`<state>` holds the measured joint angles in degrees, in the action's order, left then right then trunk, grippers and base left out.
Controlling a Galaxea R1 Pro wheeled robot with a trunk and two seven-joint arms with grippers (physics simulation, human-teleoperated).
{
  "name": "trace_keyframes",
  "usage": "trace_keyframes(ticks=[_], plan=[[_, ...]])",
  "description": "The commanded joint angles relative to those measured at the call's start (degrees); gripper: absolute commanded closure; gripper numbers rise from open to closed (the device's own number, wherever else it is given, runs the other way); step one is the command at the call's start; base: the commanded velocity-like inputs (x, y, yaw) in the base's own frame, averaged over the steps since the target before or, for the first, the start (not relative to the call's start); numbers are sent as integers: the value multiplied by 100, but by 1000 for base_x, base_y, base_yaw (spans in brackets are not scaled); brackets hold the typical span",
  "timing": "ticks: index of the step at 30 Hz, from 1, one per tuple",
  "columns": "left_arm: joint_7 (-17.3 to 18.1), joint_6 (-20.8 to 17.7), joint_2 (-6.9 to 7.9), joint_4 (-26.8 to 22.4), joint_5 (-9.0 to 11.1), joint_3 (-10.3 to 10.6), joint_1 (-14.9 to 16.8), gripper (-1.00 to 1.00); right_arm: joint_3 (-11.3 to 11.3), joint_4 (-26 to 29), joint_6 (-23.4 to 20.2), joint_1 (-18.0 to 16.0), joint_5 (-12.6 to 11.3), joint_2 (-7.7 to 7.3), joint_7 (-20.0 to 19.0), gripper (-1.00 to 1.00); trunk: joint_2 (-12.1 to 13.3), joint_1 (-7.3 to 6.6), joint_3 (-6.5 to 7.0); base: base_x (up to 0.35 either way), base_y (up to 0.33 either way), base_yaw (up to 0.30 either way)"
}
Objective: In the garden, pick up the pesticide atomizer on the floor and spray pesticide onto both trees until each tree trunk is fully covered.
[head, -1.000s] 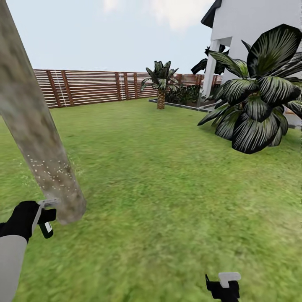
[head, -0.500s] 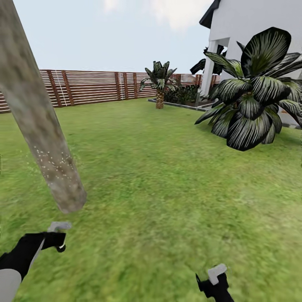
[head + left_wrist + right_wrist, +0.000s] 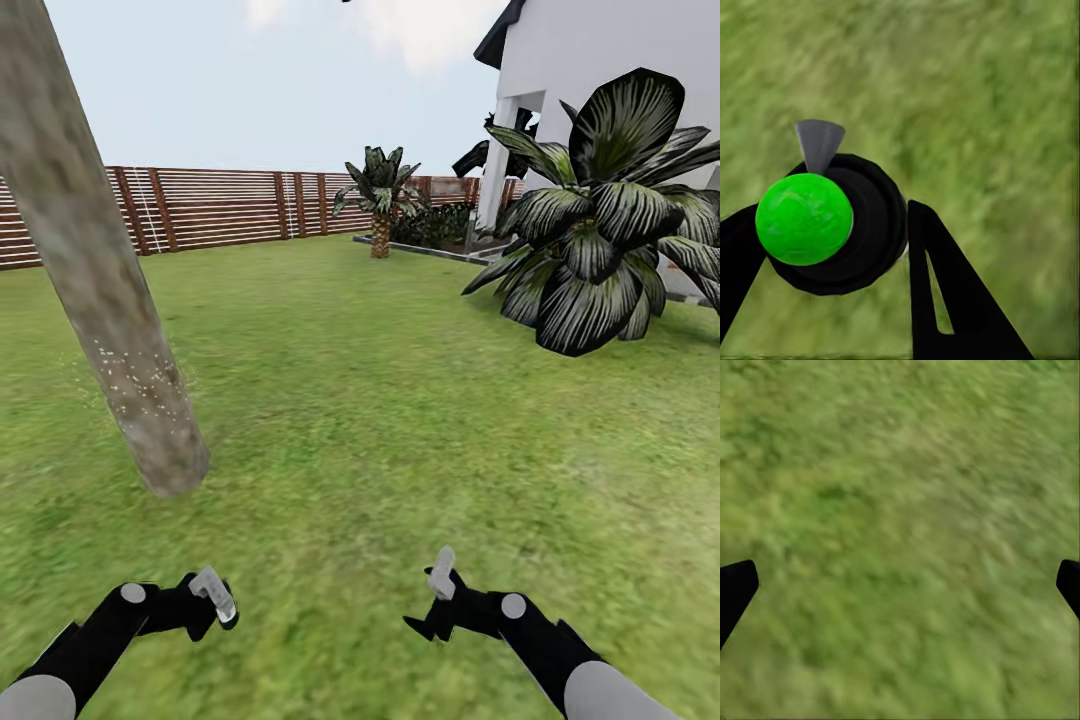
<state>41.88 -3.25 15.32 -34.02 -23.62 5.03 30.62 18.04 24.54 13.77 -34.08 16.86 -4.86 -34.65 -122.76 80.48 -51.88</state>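
Green lawn (image 3: 400, 400), speckled trunk (image 3: 120, 340) at ten o'clock.
Left gripper (image 3: 832, 247) clamps the light, rigid sprayer (image 3: 832, 225) round its body; right gripper (image 3: 437, 600) gapes wide, holding nothing.

Lawn (image 3: 400, 400) bears tree trunk (image 3: 100, 290), striped plant (image 3: 600, 260)

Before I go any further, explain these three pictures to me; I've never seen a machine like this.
This is a simulated two-armed robot on a garden lawn. The wide picture comes from its head camera, looking over both black arms. The other two come from cameras on its wrists, aimed along the fingers. The left hand grips a dark spray bottle, seen end-on with a green ball. The right hand is open and holds nothing; grass lies below it. The leaning tree trunk carries white specks low down. A striped plant, fence and white house stand behind.
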Motion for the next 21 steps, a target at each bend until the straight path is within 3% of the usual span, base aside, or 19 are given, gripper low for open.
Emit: trace_keyframes(ticks=[1,9,14,20,21], plan=[[17,-35,17,-9,11,10,-32,100,2,4,38,-3,60,31,7,-100,-2,-1,-5,0,0,0],[30,30,-132,97,-117,88,-101,100,21,13,25,-2,112,291,-17,-100,-2,-1,-5,0,0,0],[107,192,-171,92,-208,251,-97,100,184,70,29,-2,99,453,-34,-100,-2,-1,-5,0,0,0],[301,386,-361,22,-353,447,-58,100,379,193,29,-2,98,648,-140,-100,-2,-1,-5,0,0,0],[830,458,-472,21,-498,847,-51,100,610,476,29,-2,95,789,-515,-100,-2,-1,-5,0,0,0]])
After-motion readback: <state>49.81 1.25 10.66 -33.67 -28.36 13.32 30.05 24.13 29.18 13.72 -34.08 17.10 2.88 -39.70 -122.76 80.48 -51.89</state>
